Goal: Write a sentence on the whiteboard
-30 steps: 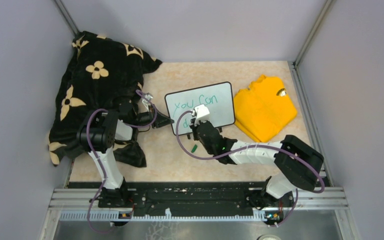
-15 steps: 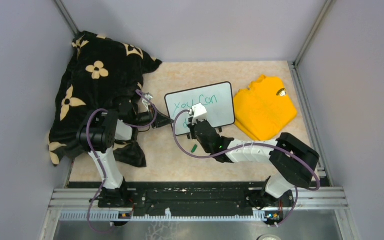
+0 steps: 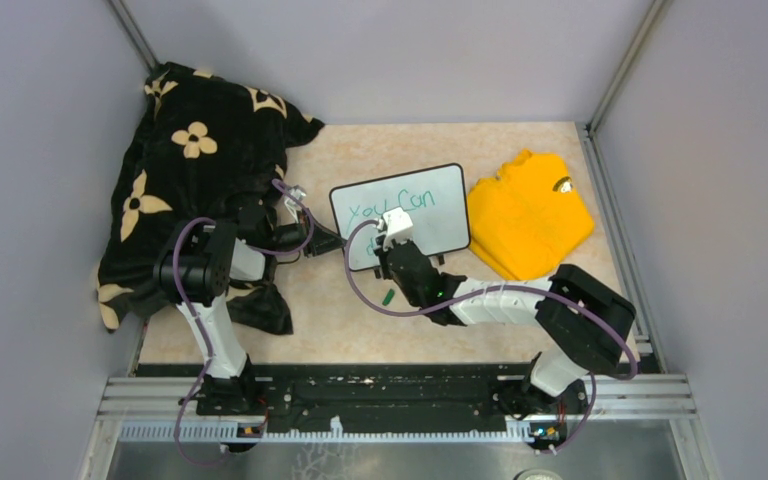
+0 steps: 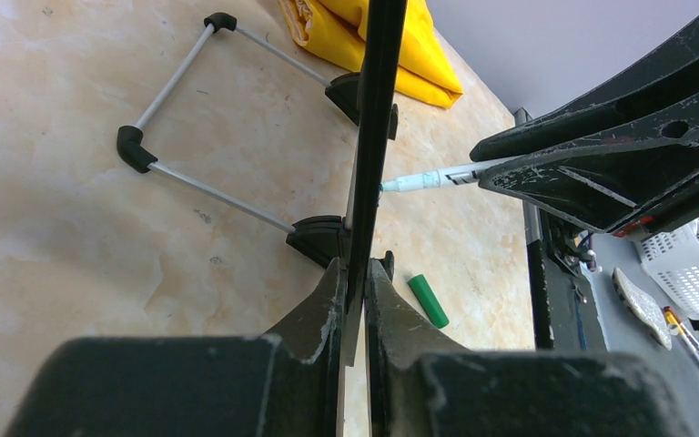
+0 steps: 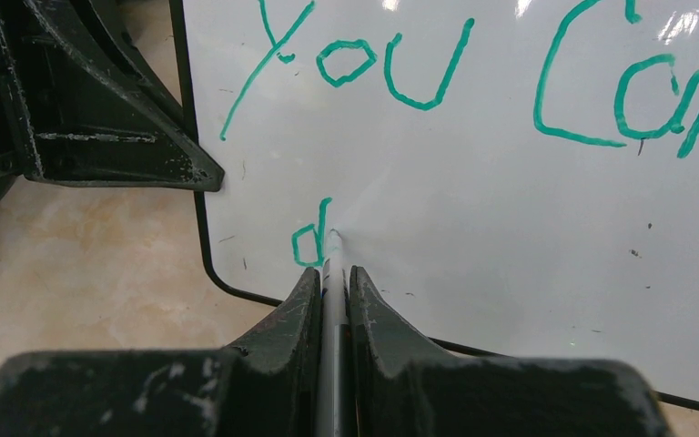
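Note:
The whiteboard (image 3: 415,203) stands mid-table on its wire feet, with green "You Can" written across the top and a "d" (image 5: 312,238) below. My left gripper (image 4: 355,273) is shut on the board's black left edge (image 4: 378,118); in the top view it sits at the board's left side (image 3: 332,241). My right gripper (image 5: 332,282) is shut on a white marker (image 5: 332,273) whose tip touches the whiteboard (image 5: 510,209) just right of the "d". In the left wrist view the marker (image 4: 428,178) meets the board from the right.
A green marker cap (image 4: 429,300) lies on the table in front of the board (image 3: 387,296). A folded yellow shirt (image 3: 527,215) lies to the board's right. A black blanket with cream flowers (image 3: 190,160) fills the back left corner.
The right gripper with the marker shifted slightly left and up along the board's lower left area. The left arm and the board stayed still.

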You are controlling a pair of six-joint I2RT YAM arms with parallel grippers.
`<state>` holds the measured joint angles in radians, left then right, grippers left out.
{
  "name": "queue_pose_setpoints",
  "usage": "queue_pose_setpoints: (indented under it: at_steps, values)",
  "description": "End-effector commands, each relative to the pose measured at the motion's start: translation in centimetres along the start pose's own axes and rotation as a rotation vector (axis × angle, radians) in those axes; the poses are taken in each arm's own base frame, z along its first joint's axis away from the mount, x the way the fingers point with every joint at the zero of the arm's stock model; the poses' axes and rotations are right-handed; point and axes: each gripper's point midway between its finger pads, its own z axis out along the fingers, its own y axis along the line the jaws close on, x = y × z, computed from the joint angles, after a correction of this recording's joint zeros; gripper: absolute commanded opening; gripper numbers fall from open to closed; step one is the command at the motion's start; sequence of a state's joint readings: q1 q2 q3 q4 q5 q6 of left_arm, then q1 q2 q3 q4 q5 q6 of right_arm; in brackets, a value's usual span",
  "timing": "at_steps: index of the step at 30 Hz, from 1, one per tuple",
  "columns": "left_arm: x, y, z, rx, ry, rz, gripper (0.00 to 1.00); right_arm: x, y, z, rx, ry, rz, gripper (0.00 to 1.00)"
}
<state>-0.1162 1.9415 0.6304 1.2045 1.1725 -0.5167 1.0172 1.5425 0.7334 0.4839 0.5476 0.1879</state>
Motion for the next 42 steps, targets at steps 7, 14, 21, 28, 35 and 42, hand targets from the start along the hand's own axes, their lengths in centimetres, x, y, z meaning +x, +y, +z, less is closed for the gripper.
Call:
queue_pose_setpoints:
  at_steps: [7, 14, 21, 28, 35, 42]
  values:
    - [1.5, 0.2, 0.4, -0.012, 0.041, -0.053, 0.00, 1.3, -0.5, -0.2, 0.007, 0.017, 0.030, 0.00]
    - [1.6, 0.2, 0.4, -0.012, 0.043, -0.054, 0.00, 1.7, -1.2, -0.6, 0.030, 0.023, 0.030, 0.00]
    - [1.6, 0.2, 0.5, -0.012, 0.044, -0.052, 0.00, 1.0, -2.1, -0.8, 0.068, 0.007, 0.022, 0.00]
    - [1.7, 0.2, 0.5, -0.011, 0.046, -0.053, 0.00, -0.2, -2.9, -0.6, 0.094, -0.015, 0.022, 0.00]
    - [1.7, 0.2, 0.6, -0.011, 0.048, -0.052, 0.00, -1.3, -2.9, -0.4, 0.099, -0.037, 0.019, 0.00]
    - [1.8, 0.1, 0.6, -0.010, 0.050, -0.052, 0.00, -2.3, -2.6, -0.2, 0.090, -0.054, 0.016, 0.00]
